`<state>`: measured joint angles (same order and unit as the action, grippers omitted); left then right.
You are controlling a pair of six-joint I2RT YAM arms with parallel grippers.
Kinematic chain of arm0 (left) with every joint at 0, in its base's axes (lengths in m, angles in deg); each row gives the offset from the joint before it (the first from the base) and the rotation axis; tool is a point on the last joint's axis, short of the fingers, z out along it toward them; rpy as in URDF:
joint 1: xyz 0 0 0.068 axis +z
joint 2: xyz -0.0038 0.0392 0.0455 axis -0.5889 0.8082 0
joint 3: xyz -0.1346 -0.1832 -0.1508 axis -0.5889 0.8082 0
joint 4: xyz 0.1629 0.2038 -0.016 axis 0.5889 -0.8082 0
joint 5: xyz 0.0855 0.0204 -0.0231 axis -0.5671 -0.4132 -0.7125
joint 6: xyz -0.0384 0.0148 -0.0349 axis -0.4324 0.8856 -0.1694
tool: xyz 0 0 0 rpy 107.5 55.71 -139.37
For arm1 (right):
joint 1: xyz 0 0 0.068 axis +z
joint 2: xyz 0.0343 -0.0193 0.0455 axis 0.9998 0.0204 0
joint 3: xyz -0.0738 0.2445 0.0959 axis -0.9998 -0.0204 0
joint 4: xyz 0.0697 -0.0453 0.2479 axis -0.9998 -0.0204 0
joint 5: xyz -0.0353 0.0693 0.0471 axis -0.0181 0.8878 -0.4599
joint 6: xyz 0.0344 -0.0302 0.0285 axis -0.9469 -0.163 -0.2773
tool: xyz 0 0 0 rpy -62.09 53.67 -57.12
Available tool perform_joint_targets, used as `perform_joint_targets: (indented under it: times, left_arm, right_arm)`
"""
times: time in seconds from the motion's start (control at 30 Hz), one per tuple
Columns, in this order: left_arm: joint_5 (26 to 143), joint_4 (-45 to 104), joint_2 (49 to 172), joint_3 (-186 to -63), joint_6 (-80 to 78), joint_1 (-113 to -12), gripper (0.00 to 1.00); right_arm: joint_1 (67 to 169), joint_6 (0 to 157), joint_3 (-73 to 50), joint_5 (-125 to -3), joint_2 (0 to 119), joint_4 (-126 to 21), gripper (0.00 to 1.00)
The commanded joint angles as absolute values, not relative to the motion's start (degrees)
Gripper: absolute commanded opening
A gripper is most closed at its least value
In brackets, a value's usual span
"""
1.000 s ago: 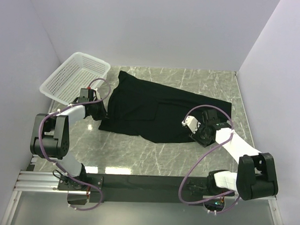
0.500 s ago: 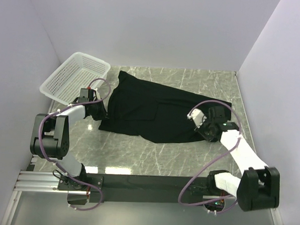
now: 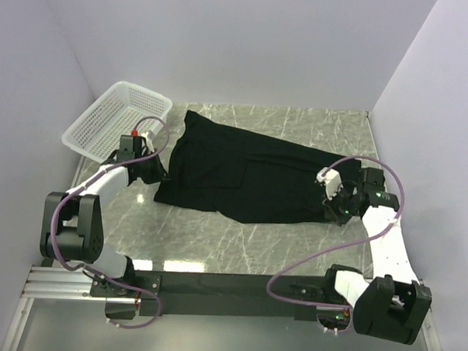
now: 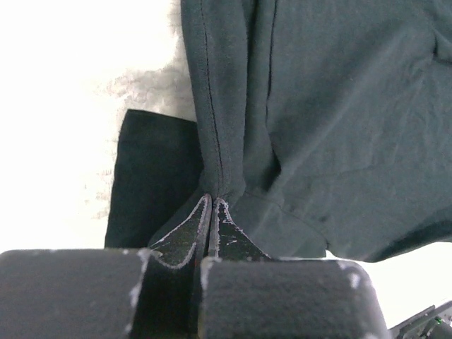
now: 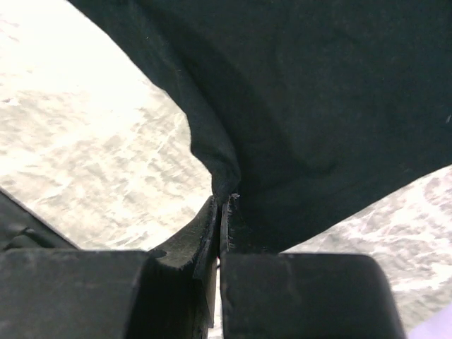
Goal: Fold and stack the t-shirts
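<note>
Gripping the black t-shirt [image 3: 250,172] at its two opposite ends, both arms hold it stretched across the marble-patterned table [image 3: 215,245]. The garment lies in the middle of the table, with its long axis running from the left rear towards the right near side. It is close to the white mesh basket [image 3: 116,120] but outside it.

The left fingers [image 4: 212,208] are pressed fully together on a stitched edge at the shirt's left end; the left wrist view shows a seam line running straight into the pinch. The right fingers [image 5: 220,212] are likewise closed, clamping a bunched edge at the right end. There the cloth rises off the table, and bare marble shows beneath the lifted fold.

Holding both ends at once probably serves to put the cloth under tension, so that wrinkles pull out and an edge can be drawn over cleanly. A pinch on a seam or hem gives firmer purchase than one on a single thin layer.

Only one shirt is visible and no stack exists yet, so the task appears to be at an early stage. Whether the garment is already doubled lengthwise cannot be told.
</note>
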<state>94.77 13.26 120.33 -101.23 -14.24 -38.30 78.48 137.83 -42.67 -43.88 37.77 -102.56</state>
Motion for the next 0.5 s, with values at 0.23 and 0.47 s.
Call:
perform_joint_targets:
  times: [0.23,0.47]
  left_arm:
    - [97.5,9.8,111.3,-103.1,-16.1,-37.1,0.01]
    - [94.9,7.4,108.1,-102.5,-16.8,-36.3,0.01]
  right_arm:
    - [67.4,150.2,-36.9,-30.6,35.2,-116.4,0.0]
    - [61.3,151.8,-37.1,-29.4,32.7,-117.8,0.0]
